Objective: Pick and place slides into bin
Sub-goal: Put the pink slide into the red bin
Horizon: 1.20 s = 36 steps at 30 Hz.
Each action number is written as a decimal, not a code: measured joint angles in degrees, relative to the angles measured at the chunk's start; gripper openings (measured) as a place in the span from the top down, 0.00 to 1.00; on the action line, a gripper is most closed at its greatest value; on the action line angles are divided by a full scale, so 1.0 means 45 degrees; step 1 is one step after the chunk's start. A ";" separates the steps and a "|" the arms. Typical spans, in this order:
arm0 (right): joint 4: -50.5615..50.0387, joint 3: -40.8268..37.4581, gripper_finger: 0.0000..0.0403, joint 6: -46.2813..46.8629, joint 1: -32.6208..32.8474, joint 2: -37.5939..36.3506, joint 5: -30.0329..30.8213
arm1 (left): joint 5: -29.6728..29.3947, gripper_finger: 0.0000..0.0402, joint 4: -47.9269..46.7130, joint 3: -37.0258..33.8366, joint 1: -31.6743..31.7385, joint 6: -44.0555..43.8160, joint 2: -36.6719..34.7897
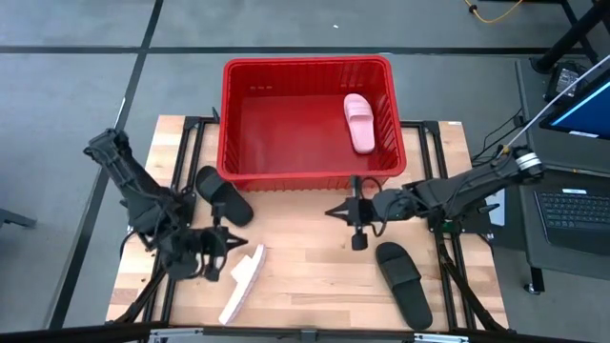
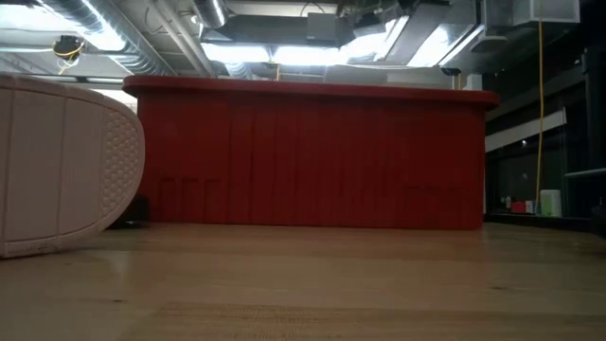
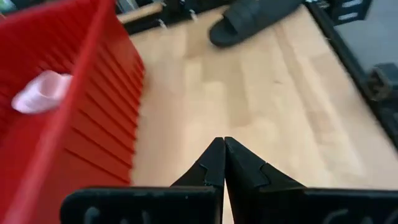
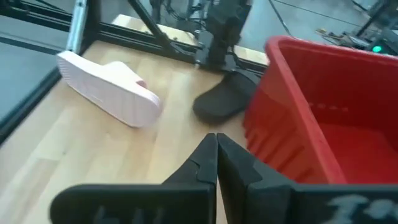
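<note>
From above we see one pink slide (image 1: 359, 122) inside the bin (image 1: 307, 69); both wrist views show empty jaws pressed together.

Light wooden plank tabletop (image 1: 315, 262) sits on a black metal frame, with grey floor all around it. The big red slotted plastic bin (image 1: 307, 177) rests on the far edge of it. Right in front of the bin's left corner there's a black rubber slide sandal (image 1: 224, 195) lying flat. Near the front-left, a pale pink slide sandal (image 1: 242, 283) looks like it's tipped up on its side, though it's hard to say for sure. Over on the front-right another black slide sandal (image 1: 403, 283) lies flat, well apart from the others.
</note>
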 joint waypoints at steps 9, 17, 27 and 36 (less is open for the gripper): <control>0.0382 0.1021 0.98 -0.0007 0.1126 0.1083 0.0000 | -0.0995 1.00 -0.1335 -0.0023 -0.1828 -0.4249 0.1458; 0.1226 0.1039 0.99 0.0007 0.1668 0.1523 0.0034 | -0.0702 1.00 -0.1482 -0.0112 -0.2912 -0.7592 0.3388; 0.1692 0.1039 0.96 0.0353 0.1829 0.1962 0.0024 | -0.0616 1.00 -0.3562 -0.0121 -0.4681 -1.3820 0.4993; 0.1831 0.1039 0.98 0.0266 0.1829 0.2083 -0.0008 | 0.0249 0.99 -0.3663 -0.0121 -0.5016 -1.5645 0.6628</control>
